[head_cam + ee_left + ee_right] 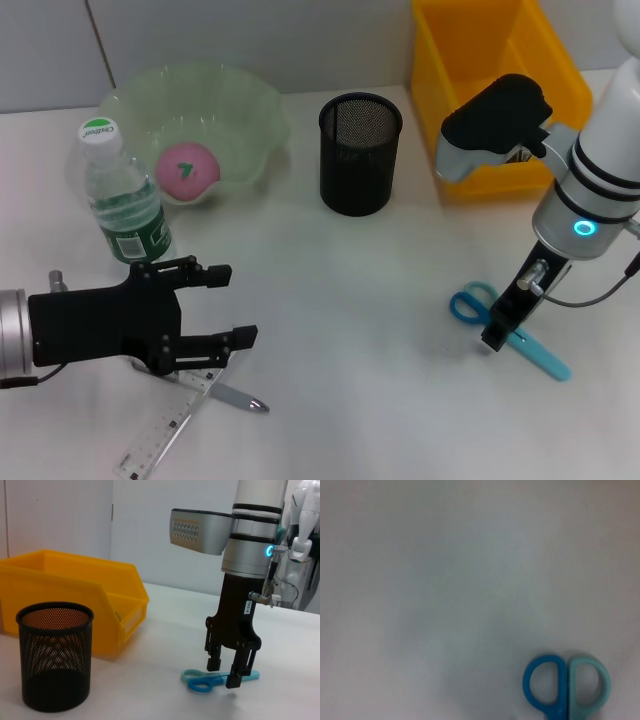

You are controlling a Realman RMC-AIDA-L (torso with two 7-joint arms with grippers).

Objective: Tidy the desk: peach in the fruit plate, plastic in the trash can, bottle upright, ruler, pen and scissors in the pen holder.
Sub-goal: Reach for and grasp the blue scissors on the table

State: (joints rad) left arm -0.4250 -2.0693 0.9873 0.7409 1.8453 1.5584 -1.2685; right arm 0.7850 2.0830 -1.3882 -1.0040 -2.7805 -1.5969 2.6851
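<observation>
Nearest the head camera, left gripper [215, 305] parked open above ruler [165, 428] and pen [228, 395]; right gripper [228, 671] spread astride flat scissors [212, 678], light, stiff, probably slick, best pinched just behind the handle loops.

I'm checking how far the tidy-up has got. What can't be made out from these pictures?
- Head view: the right gripper covers the middle of the scissors.
- Head view: the left gripper hides part of the pen and ruler.
- Right wrist view: only the scissors' handles show; the frame edge cuts off the blades.
- Yellow bin: contents not visible.
</observation>
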